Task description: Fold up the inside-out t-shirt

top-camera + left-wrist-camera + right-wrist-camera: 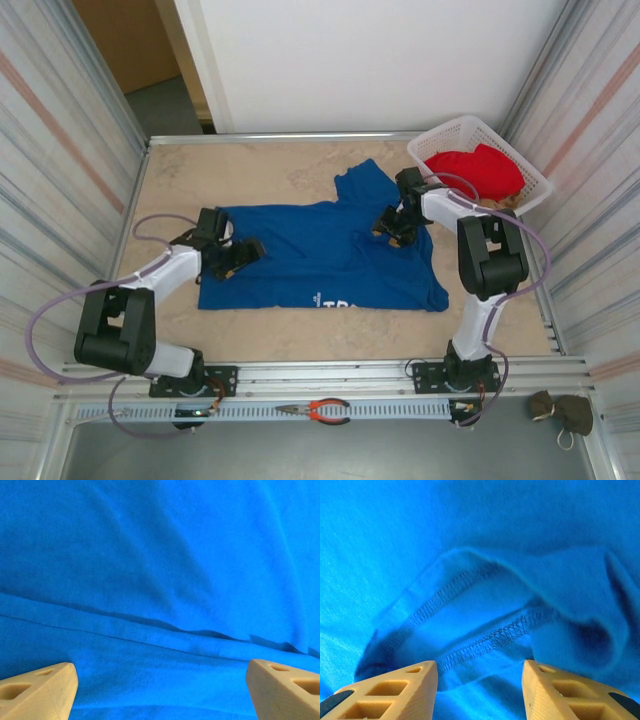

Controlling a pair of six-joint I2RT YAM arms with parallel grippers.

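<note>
The inside-out t-shirt (330,255) is royal blue and lies spread flat on the table, with white lettering at its near hem. My left gripper (243,254) sits low over the shirt's left edge. Seen from the left wrist, the left gripper (160,682) is open wide, with smooth blue cloth and a long flat fold (150,630) beneath it. My right gripper (392,232) is over the shirt's upper right part. From the right wrist, the right gripper (479,672) is open and straddles a bunched fold with overlock seams (495,635); nothing is pinched.
A white basket (455,135) holding a red garment (480,170) stands at the back right, close behind the right arm. Pliers (320,410) lie on the front rail, and a tan cloth (565,410) sits off the table at the front right. Striped curtains flank both sides.
</note>
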